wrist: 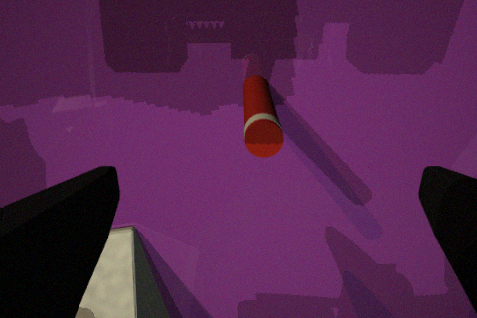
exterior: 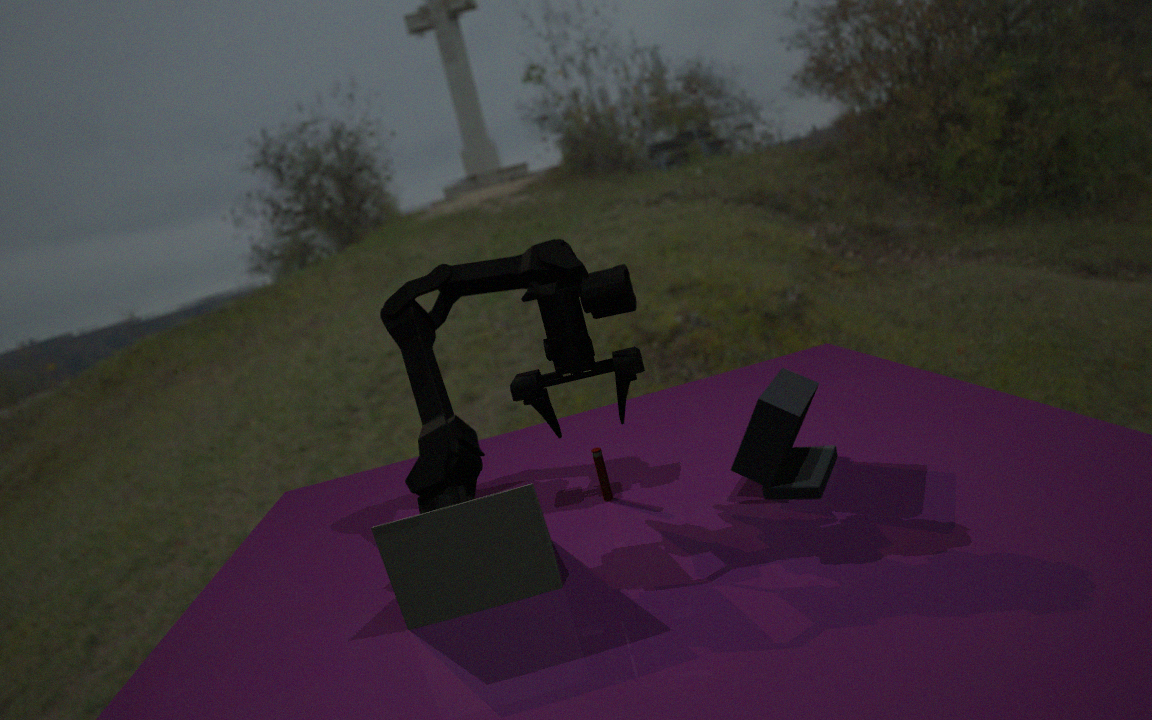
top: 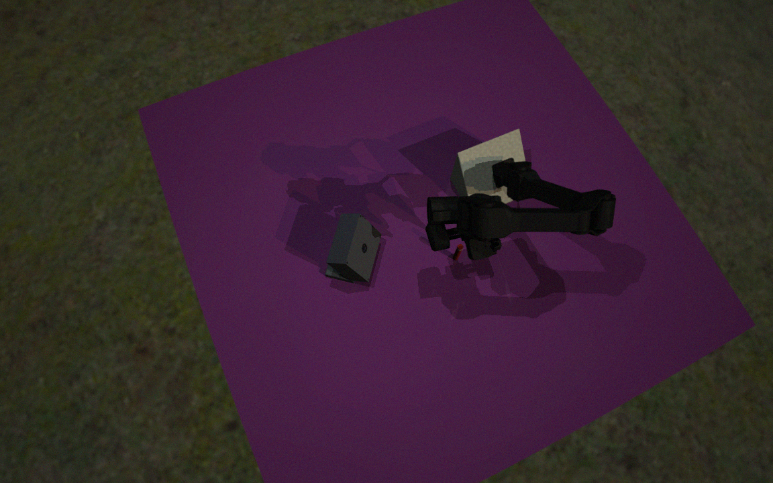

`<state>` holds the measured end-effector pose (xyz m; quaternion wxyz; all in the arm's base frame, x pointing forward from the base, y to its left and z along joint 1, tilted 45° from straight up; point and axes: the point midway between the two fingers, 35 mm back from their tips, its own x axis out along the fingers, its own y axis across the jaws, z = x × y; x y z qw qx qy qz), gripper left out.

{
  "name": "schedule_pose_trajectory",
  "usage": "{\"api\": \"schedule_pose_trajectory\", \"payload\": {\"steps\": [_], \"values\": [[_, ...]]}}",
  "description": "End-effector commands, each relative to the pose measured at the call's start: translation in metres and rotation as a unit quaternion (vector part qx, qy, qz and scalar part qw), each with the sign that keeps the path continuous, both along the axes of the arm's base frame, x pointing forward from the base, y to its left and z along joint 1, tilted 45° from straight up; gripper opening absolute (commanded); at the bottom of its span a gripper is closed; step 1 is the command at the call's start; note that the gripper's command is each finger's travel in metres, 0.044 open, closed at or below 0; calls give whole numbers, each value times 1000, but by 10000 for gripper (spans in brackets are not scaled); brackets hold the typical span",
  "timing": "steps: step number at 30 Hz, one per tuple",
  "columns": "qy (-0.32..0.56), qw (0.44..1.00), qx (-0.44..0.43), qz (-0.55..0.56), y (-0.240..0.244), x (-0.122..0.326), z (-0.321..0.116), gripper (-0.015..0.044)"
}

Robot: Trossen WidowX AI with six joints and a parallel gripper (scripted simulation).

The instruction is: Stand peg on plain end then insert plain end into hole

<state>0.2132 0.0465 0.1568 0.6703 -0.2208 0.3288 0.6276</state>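
The red peg (top: 457, 253) (exterior: 601, 474) (wrist: 259, 96) stands upright on the purple table (top: 341, 384) (exterior: 875, 644) (wrist: 174, 144), with its white-banded end up. My gripper (exterior: 591, 430) (wrist: 272, 182) is open and empty, pointing down above the peg; in the wrist view the peg's top lies between and a little beyond the two fingertips. The grey sloped panel (top: 355, 251) (exterior: 773, 425) stands apart from the peg. The dark hole (top: 364, 247) shows in its face in the top view; the hole is hidden in the exterior view.
A pale slanted block (top: 486, 147) (exterior: 473, 557) (wrist: 116, 268) stands beside the arm's base, on the other side of the peg from the sloped panel's side. The arm's dark shadows fall across the table around the peg.
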Motion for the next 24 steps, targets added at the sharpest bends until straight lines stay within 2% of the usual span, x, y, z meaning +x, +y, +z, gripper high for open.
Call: {"api": "schedule_pose_trajectory", "payload": {"steps": [1,24], "values": [[-29,999,2,30,1,0,0,440],[-229,945,3,235,4,0,-3,440]]}}
